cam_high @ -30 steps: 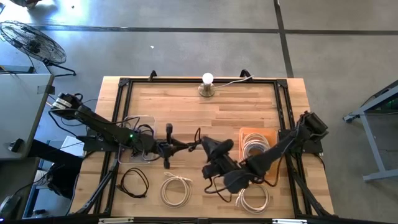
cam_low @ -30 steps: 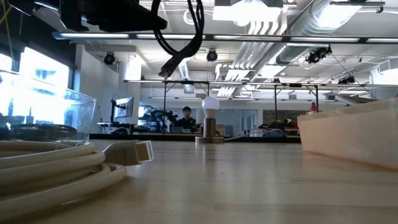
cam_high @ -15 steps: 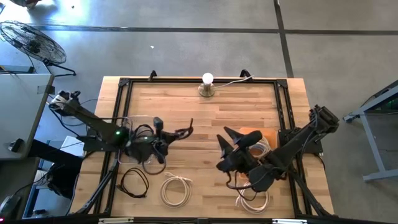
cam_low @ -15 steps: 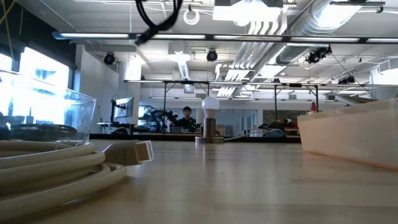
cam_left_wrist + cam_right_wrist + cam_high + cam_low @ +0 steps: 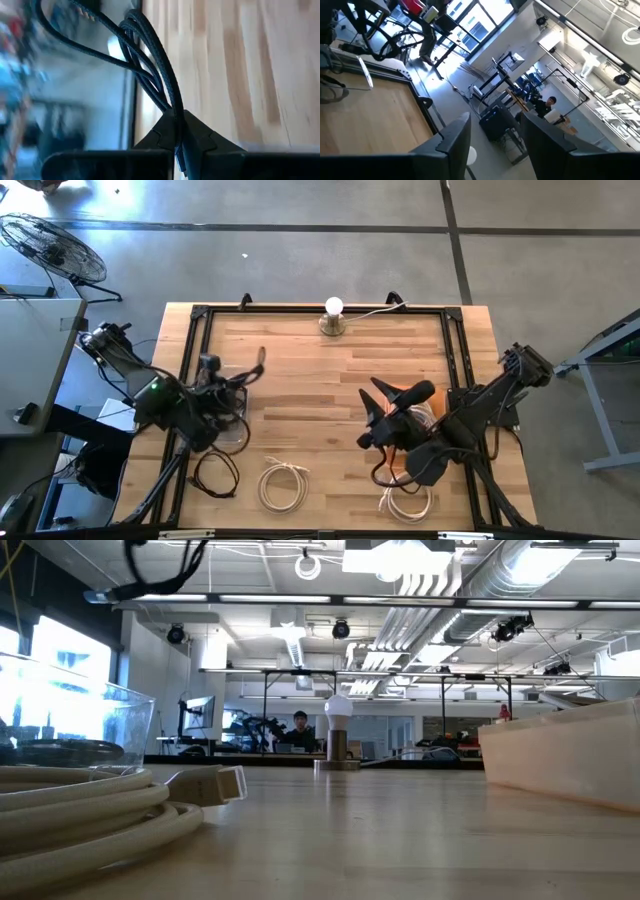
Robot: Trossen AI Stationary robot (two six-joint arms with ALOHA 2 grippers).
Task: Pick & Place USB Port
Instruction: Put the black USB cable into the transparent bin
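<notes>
My left gripper (image 5: 212, 373) is shut on a black braided USB cable (image 5: 150, 65) and hangs over the clear box (image 5: 222, 412) at the table's left. The cable's loose end (image 5: 261, 354) sticks out toward the far edge. In the low view only a loop of the cable (image 5: 165, 562) shows, at the top left. My right gripper (image 5: 396, 394) is open with nothing between its fingers (image 5: 451, 138), raised beside the orange tray (image 5: 432, 394) at the table's right. My left gripper pinches several strands of the black cable (image 5: 175, 118) together between its two fingers. The strands run up and away from the fingers in loops. The cable is lifted clear of the table.
On the table near the front edge lie a black cable coil (image 5: 215, 473), a white cable coil (image 5: 283, 483) and another white cable (image 5: 405, 502). White cables fill the orange tray. A lamp with a bulb (image 5: 333, 308) stands at the far edge. Bare wood lies between the arms.
My left gripper has risen and swung from the table's middle toward its left edge, tipping up, carrying the black cable over the clear box. The cable has climbed out of the low view's top. My right gripper has risen, rolled, and drawn back toward the orange tray.
</notes>
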